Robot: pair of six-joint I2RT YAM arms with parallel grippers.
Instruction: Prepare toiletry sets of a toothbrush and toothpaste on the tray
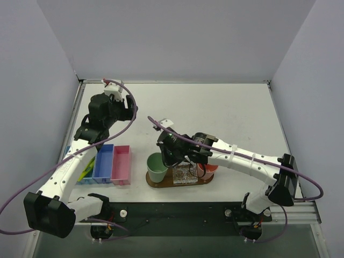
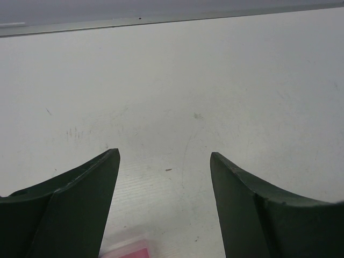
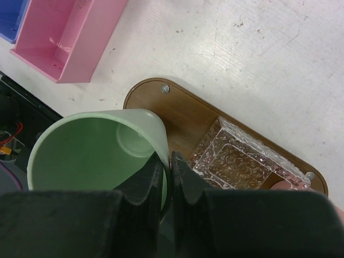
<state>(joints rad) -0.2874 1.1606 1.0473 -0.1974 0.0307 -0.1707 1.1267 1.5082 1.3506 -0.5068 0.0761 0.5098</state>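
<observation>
The white table (image 1: 215, 107) held everything, with the tray (image 3: 183, 115) lying near its front edge and a pink bin (image 3: 70, 37) and a blue bin (image 3: 11, 16) just to one side. On the tray stood a green cup (image 3: 86, 150) at one end, a clear textured container (image 3: 236, 161) in the middle and a red cup (image 1: 209, 168) at the far end. The right gripper (image 3: 167, 157) hung over the green cup's rim with its fingers drawn together. A pink sliver (image 3: 171, 164) in the slit was probably the toothbrush, though too small to be sure. If so, the drop would go best with the tips centred over the cup's mouth. The lower end should pass below the rim before the fingers part, without nudging the cup wall. The left gripper (image 2: 164, 153) stood wide apart and empty above bare table, well away from the tray. Only the top view showed the red cup properly and both arms together. Only the right wrist view showed the cup's empty inside and the slit. The left wrist view added just a pink corner at its bottom edge.
</observation>
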